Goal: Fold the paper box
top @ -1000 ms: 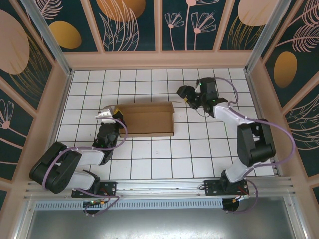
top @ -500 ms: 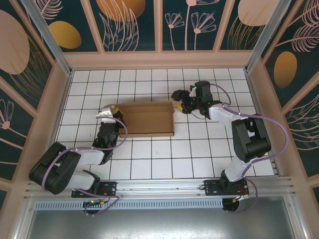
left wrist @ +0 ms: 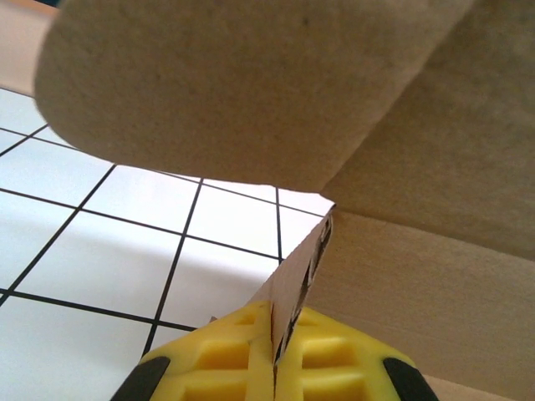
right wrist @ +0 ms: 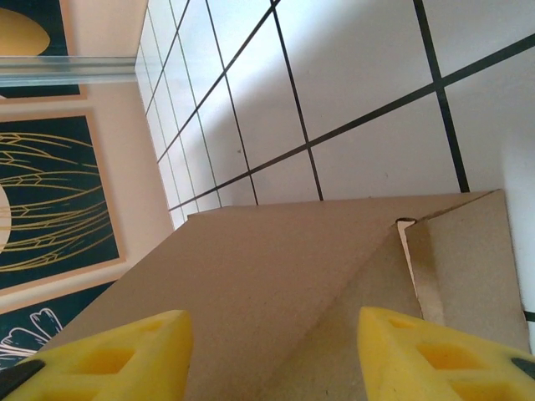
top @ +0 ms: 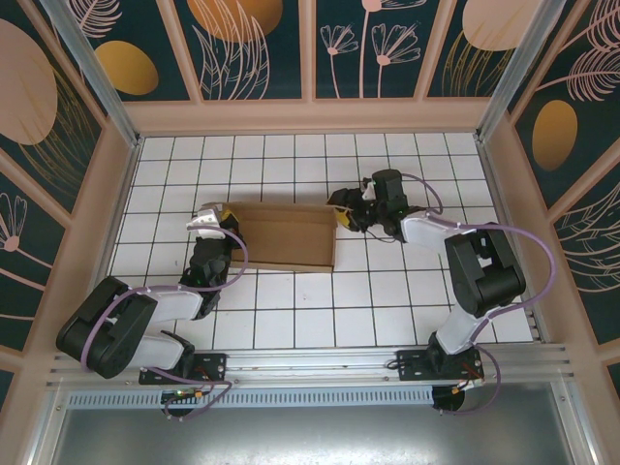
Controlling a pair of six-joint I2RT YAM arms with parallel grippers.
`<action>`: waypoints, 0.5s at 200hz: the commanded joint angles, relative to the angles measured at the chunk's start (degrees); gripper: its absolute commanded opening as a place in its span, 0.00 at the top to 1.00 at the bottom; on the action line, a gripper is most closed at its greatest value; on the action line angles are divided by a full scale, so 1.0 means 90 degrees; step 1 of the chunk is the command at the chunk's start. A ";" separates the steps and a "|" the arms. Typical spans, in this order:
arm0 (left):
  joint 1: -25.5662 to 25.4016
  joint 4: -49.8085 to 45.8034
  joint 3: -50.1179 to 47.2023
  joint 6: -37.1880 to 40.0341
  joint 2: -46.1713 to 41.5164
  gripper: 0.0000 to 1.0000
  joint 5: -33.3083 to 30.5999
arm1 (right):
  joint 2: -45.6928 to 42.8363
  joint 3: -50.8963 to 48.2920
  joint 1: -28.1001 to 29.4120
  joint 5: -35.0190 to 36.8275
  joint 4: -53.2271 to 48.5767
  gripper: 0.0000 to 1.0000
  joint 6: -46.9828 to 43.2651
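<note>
White tiled table (top: pixel 387 291) bears the paper box (top: pixel 286 235) mid-surface, the left gripper (top: pixel 215 221) pinched tight on its left wall, the right gripper (top: pixel 341 208) gaping astride its right end, where a skewed squeeze could crumple the flap or tug the box free.

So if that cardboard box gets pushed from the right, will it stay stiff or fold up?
The box would probably give at its creases rather than stay rigid. Its edge looks thin, so it is likely light and would slide on the smooth tiles. The left jaws pinch one edge, so it may pivot there.
</note>
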 commanded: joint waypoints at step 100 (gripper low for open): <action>-0.0049 -0.1117 -0.0198 -0.0096 0.0052 1.00 0.0083 | -0.0031 -0.0455 0.0515 0.0307 0.0582 0.43 0.0684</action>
